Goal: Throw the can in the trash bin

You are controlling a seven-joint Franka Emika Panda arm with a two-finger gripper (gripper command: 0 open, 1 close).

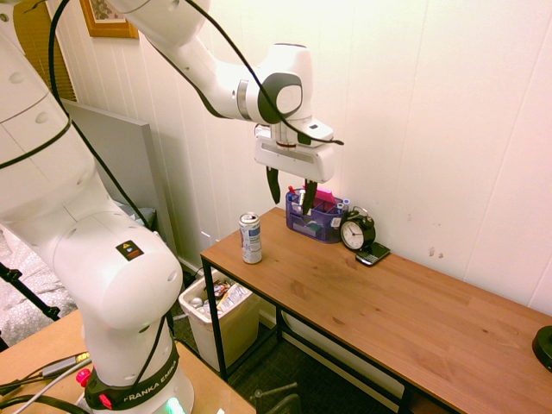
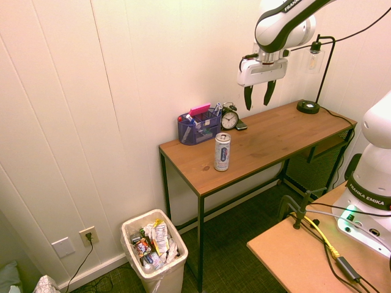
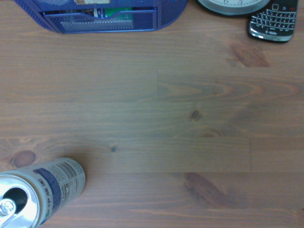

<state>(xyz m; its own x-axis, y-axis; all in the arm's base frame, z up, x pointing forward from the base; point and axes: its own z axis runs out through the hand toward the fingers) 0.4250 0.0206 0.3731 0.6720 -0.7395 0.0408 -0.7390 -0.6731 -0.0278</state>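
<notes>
A slim can [image 1: 250,237] is standing upright at the left end of the wooden surface [image 1: 388,302]. The gripper [image 1: 291,195] is hovering above, fingers spread wide, holding nothing. The trash bin [image 1: 226,332] is sitting on the floor, lower left.

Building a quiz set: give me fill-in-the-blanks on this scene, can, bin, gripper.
The can stands ____ on the table.
The gripper hangs above the table with its fingers ____.
The bin sits on the ____, beside the table.
Next to the organiser stands a black ____.
Missing words: upright; open; floor; clock
</notes>
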